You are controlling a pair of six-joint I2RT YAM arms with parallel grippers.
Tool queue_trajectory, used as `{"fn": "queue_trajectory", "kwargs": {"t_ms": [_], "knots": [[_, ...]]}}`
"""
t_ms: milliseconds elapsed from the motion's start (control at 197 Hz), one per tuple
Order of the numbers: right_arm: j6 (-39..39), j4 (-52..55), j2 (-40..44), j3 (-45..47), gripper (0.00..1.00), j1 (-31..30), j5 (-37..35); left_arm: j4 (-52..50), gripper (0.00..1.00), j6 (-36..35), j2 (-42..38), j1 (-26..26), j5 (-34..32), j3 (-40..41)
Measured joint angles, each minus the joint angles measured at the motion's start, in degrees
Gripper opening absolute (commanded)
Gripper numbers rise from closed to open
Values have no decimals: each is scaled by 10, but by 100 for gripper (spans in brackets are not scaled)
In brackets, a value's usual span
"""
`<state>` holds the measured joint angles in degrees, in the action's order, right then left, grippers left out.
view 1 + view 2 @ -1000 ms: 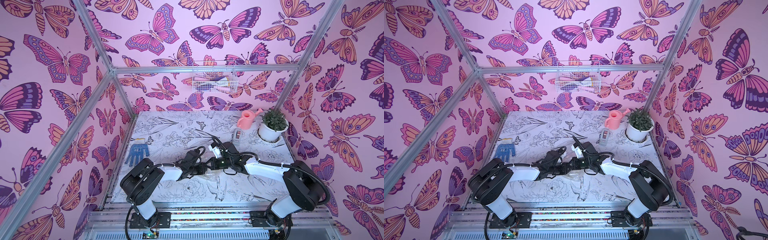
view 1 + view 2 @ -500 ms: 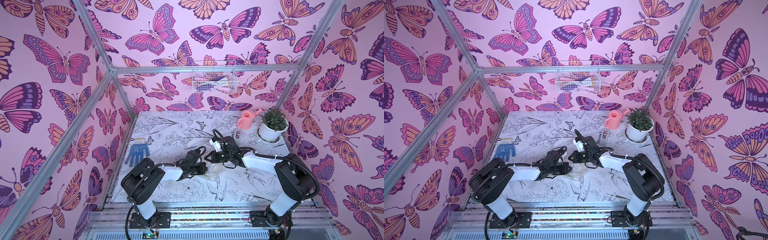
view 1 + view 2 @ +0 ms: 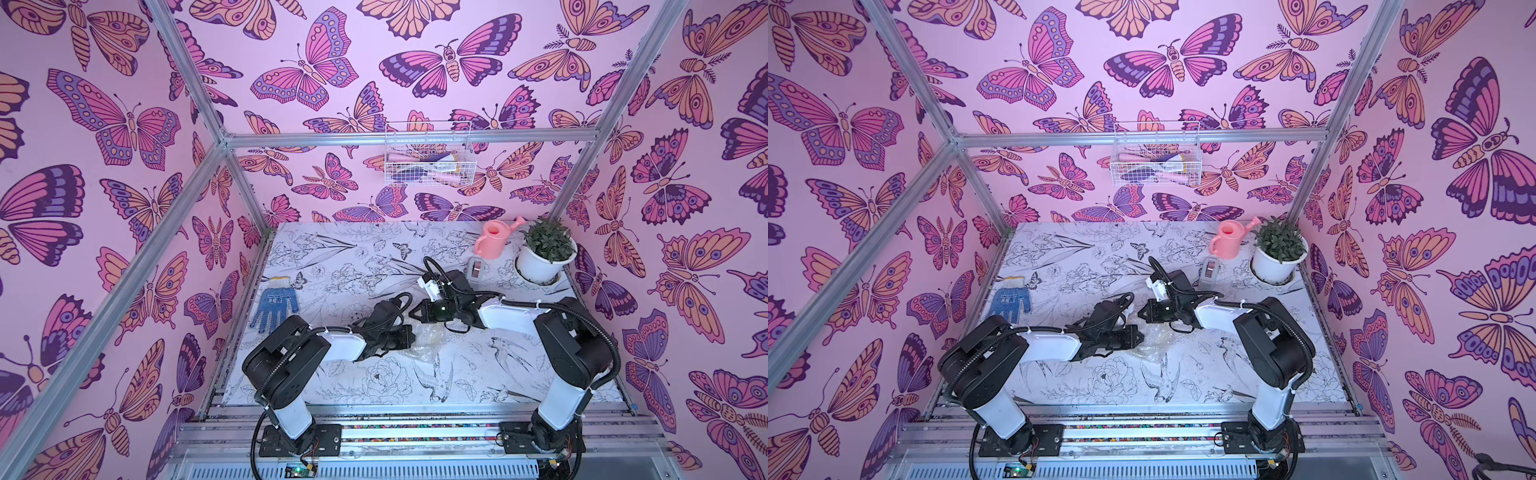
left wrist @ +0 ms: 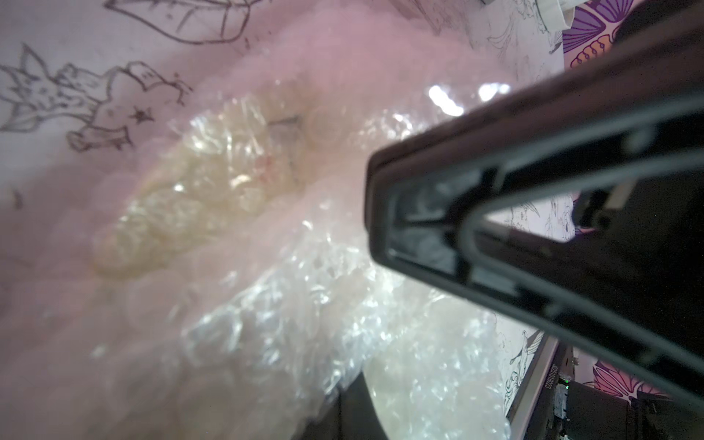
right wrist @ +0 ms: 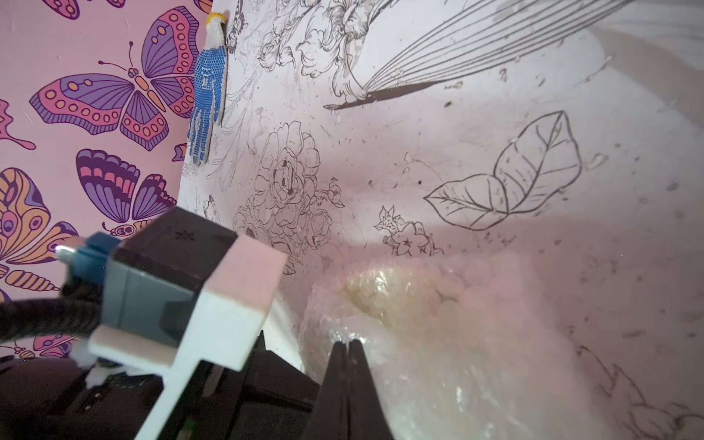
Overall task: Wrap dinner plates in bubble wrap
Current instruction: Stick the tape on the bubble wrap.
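Bubble wrap (image 3: 428, 343): crumpled into a clear, shiny bundle near the middle of the bench (image 3: 332, 257), a shade toward 6 o'clock; it lies the same way in both top views (image 3: 1152, 343)
Plate (image 4: 179, 205): cream-yellow, lying inside the bundle; it shows only as a blurred pale patch through the bubbles in the left wrist view, and likewise the plate (image 5: 377, 289) in the right wrist view; the top views do not show it apart from the wrap
Left gripper (image 3: 409, 334): low at the bundle's 9 o'clock edge, jaws closed; in its wrist view folds of wrap lie over its tips (image 4: 348, 404), and whether a fold is pinched between them cannot be told
Right gripper (image 3: 415, 311): at the bundle's 11 o'clock edge, pointing toward 9 o'clock, jaws pressed together; its tips (image 5: 348, 344) meet right at the wrap's rim, and whether any film is nipped cannot be told
Grippers together: near each other, the right one on the 12 o'clock side of the left (image 3: 1136, 334)
Glove (image 3: 274, 309): blue, flat at the bench's 9 o'clock edge, well apart from the wrap
Watering can (image 3: 494, 241): pink, at 1 o'clock
Plant pot (image 3: 540, 264): white, green plant in it, in the 2 o'clock corner just beside the can
Tape dispenser (image 3: 476, 268): small, grey, near the can on its 6 o'clock side
Wire basket (image 3: 430, 166): white, hung on the far wall at 12 o'clock
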<state>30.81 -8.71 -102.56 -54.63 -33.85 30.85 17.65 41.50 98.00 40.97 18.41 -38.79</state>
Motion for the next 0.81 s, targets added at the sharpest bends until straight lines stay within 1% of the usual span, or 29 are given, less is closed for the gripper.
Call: {"fn": "queue_trajectory", "kwargs": {"t_ms": [168, 360, 442, 533, 670, 807], "knots": [[-21, 0, 0, 0, 0, 0, -14, 1, 0, 0, 0, 0, 0, 0], [-49, 4, 0, 2, 4, 0, -43, 2, 0, 0, 0, 1, 0, 0], [-61, 6, 0, 4, 10, 0, -59, 2, 0, 0, 1, 1, 0, 0], [-78, 11, 0, 9, 14, 0, -77, 2, 0, 0, 1, 1, 0, 0], [-103, 18, 1, 20, 31, -1, -105, 4, 0, 0, 2, 3, 0, 0], [-127, 25, 16, 34, 43, -13, -147, 4, 0, 0, 5, 3, 1, -4]]}}
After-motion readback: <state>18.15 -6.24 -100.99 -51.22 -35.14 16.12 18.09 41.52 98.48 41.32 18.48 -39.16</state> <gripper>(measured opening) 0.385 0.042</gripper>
